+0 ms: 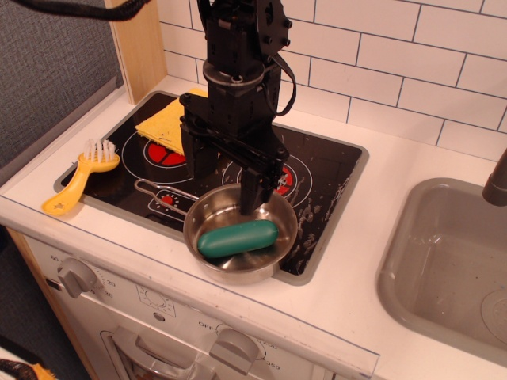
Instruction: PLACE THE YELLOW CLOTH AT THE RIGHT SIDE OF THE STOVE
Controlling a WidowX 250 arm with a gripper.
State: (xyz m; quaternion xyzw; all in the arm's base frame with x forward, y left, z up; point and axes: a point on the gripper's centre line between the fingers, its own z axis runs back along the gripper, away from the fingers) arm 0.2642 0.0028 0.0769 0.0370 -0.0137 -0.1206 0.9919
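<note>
The yellow cloth [169, 120] lies at the stove's [333, 170] 10 o'clock corner. The hand [224, 178] hangs wide open and empty above the pan [238, 207].

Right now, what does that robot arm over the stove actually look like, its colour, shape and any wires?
The arm is all black, built from blocky, boxy sections with visible screws and joints. A black cable loops down its right side. At the bottom, the gripper has two long, flat black fingers hanging from a crossbar. I see no labels or coloured markings.
</note>
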